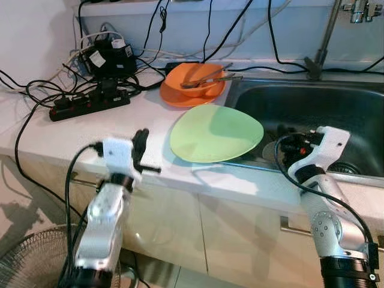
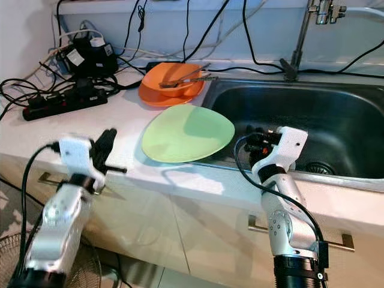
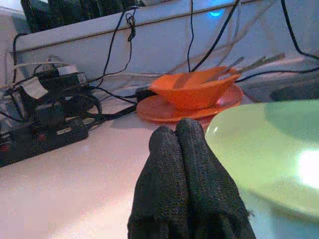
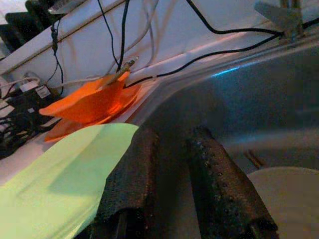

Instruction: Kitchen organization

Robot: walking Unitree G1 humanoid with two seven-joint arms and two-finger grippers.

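Green plate sits on the counter edge with its right rim overhanging the sink, between my two grippers and touching neither. Left gripper hovers over the counter just left of the plate, fingers pressed together on nothing; right gripper hangs over the sink just right of the plate's rim, fingers slightly parted and empty. Behind the plate I see an orange bowl on an orange plate with utensils in it.
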